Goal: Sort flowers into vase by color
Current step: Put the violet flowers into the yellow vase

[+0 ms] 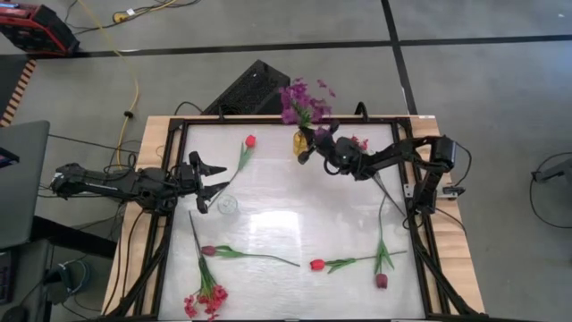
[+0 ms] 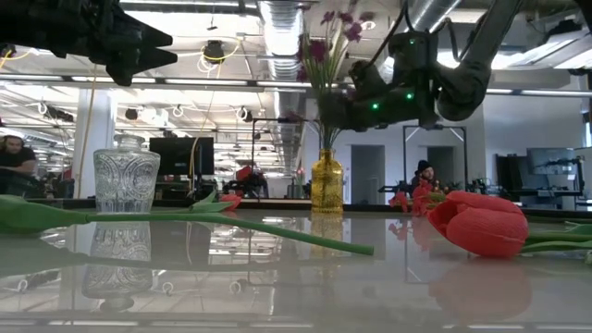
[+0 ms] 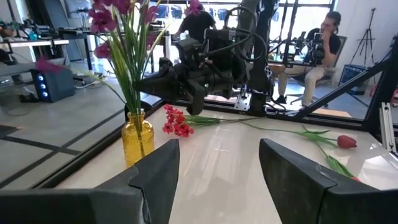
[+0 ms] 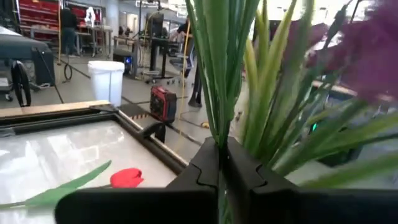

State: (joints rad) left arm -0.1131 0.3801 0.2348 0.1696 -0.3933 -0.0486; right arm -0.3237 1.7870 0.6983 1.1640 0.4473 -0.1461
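Flowers scattered over glossy surface [image 1: 295, 192], one purple bunch [image 1: 302, 100] standing in yellow vase [image 1: 302, 143] at far edge. Right arm reaching in from right side, right tool [image 1: 320, 141] above vase mouth, fingers pressed together on purple bunch's green stems, as right wrist view shows. Left arm lying along left side, left tool [image 1: 208, 180] spread wide, gripping nothing, just beside clear glass vase [image 1: 228, 205]. Remaining on surface: pink-red cluster [image 1: 206, 299] near front left corner, another pink-red cluster [image 3: 177, 122] behind right arm, dark maroon tulip [image 1: 382, 281], second maroon tulip [image 1: 208, 251], red tulip [image 1: 316, 265], another red tulip [image 1: 250, 140] near far edge. Step in hand, by judgement: seating purple stems in yellow vase. Next move likely calling for letting stems go, lifting straight up without dragging bunch or tipping narrow vase.
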